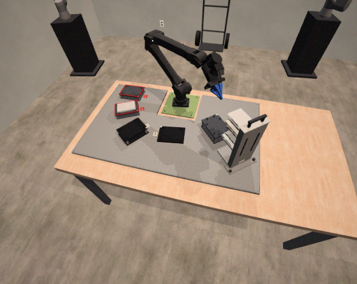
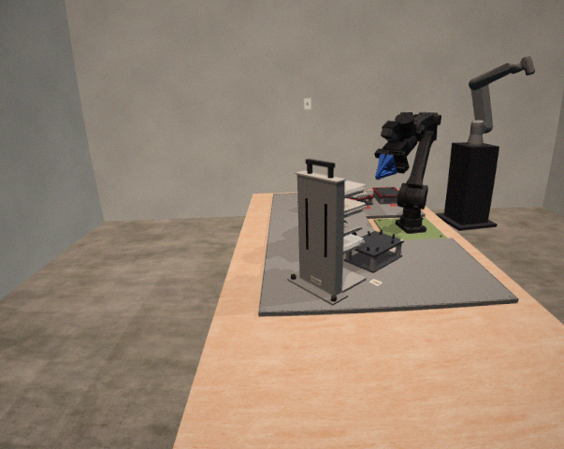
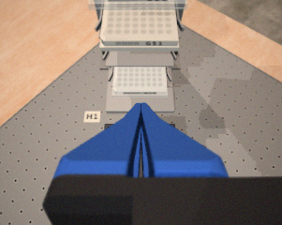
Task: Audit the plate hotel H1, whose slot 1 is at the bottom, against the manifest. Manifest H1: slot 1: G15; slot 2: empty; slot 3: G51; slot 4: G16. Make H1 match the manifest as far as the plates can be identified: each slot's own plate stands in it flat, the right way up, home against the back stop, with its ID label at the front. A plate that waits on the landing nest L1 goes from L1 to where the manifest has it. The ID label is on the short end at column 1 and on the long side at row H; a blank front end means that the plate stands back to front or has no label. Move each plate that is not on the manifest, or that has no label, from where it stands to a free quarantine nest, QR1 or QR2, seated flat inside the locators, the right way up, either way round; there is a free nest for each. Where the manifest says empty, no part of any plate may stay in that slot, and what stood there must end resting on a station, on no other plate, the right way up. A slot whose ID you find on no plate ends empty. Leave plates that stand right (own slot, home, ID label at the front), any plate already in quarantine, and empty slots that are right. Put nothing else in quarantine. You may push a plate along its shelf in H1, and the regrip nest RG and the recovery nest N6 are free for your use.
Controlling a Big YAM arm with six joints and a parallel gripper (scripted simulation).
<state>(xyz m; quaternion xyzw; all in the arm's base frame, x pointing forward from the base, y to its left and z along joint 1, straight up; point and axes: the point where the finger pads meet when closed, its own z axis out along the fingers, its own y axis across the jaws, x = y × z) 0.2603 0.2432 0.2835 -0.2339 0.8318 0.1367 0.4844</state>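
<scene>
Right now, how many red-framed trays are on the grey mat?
2. Both sit at the mat's far left corner: one at the back looks dark and bare, the nearer one holds a white plate. None seems hidden.

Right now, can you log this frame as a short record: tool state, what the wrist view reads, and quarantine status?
tool: tool shut, holding nothing, raised in front of the plate hotel
wrist view: plate labelled G51 on an upper shelf; lower plate, label unreadable
marker: H1 tag on the mat
quarantine: near nest holds a white plate; far nest shows no white plate
landing nest: dark block beside the hotel, no plate on it
</scene>
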